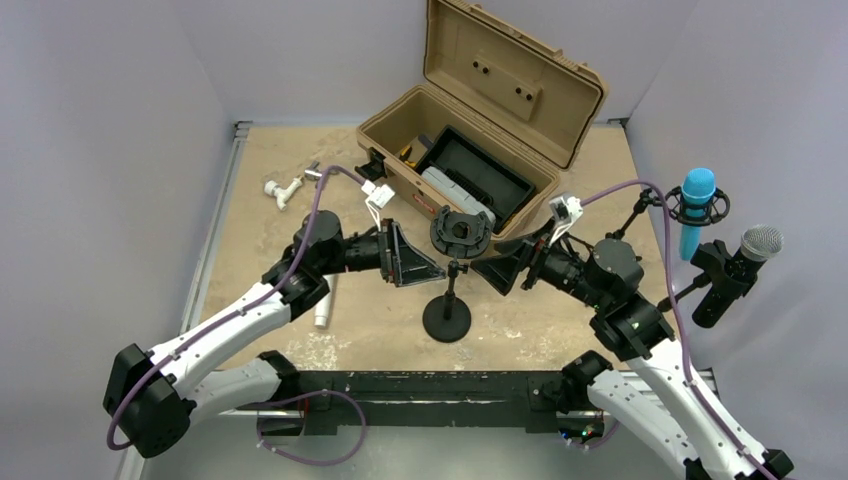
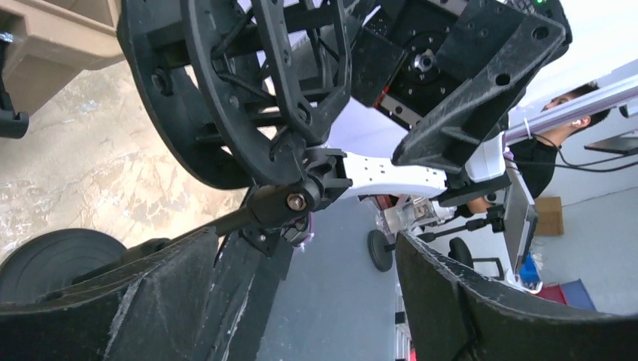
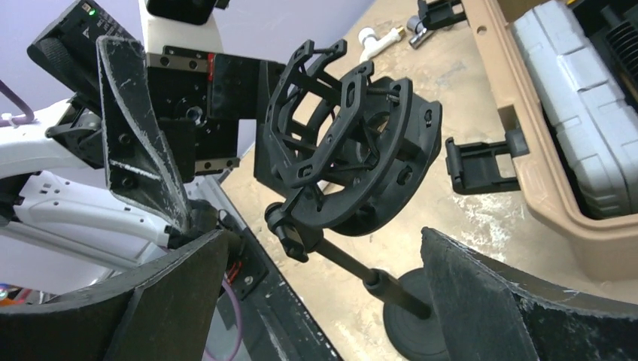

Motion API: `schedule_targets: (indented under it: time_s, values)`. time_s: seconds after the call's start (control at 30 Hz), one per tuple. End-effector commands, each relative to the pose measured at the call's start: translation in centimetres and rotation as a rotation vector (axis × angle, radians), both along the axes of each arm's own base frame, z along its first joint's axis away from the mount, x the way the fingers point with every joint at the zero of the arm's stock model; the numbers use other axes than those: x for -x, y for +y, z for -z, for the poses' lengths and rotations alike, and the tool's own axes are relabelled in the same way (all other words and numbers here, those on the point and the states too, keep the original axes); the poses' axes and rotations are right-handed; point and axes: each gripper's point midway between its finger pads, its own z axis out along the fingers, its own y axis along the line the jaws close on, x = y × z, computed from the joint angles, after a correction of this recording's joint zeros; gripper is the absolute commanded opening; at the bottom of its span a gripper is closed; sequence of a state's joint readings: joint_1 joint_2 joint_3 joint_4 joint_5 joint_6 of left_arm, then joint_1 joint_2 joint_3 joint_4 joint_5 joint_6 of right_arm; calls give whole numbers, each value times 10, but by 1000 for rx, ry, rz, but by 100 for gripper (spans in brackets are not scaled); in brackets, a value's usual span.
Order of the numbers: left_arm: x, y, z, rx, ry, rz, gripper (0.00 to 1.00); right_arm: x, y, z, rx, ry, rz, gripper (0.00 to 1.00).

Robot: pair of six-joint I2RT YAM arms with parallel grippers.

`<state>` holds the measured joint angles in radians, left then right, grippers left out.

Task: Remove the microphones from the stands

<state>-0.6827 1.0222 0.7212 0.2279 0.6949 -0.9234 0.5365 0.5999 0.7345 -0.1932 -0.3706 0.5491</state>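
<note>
The black desk stand [image 1: 447, 318] rises in the middle of the table, and the round shock mount [image 1: 461, 232] on top of it has nothing in its ring. My left gripper [image 1: 420, 262] is level with the stand's pole on its left and my right gripper [image 1: 495, 270] on its right, both open. The left wrist view has the mount [image 2: 248, 98] just above my spread jaws [image 2: 307, 256]. In the right wrist view the pole [image 3: 353, 271] runs between my fingers [image 3: 323, 241] untouched. A blue microphone [image 1: 697, 205] and a silver-headed microphone [image 1: 745, 262] sit on other stands at the far right.
An open tan toolbox [image 1: 480, 120] stands right behind the stand, its latch [image 3: 481, 165] hanging close to the mount. A white pipe fitting [image 1: 283, 188] lies at the back left and a white tube [image 1: 325, 305] sits under my left arm.
</note>
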Motion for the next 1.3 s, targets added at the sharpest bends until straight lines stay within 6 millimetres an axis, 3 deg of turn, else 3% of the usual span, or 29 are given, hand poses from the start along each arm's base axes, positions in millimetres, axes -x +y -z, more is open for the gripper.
schedule_targets:
  time_s: [0.0,0.17,0.47,0.83,1.17,1.27]
  values:
    - [-13,-9,-14,61,10,-55,83,7,6,-11,-58,-21,-48,99]
    - [-17,-21,-12,67,41,-44,78,2,10,2,-60,24,-46,98]
    - [-24,-21,2,-13,38,-82,67,0,20,10,-59,32,-91,91]
    - [-27,-24,3,-35,37,-83,71,-3,28,21,-55,38,-131,85]
    - [-27,-24,32,-102,80,-87,57,-5,28,38,-32,65,-128,82]
    - [-23,-23,33,-103,81,-76,58,-3,29,35,-38,58,-139,80]
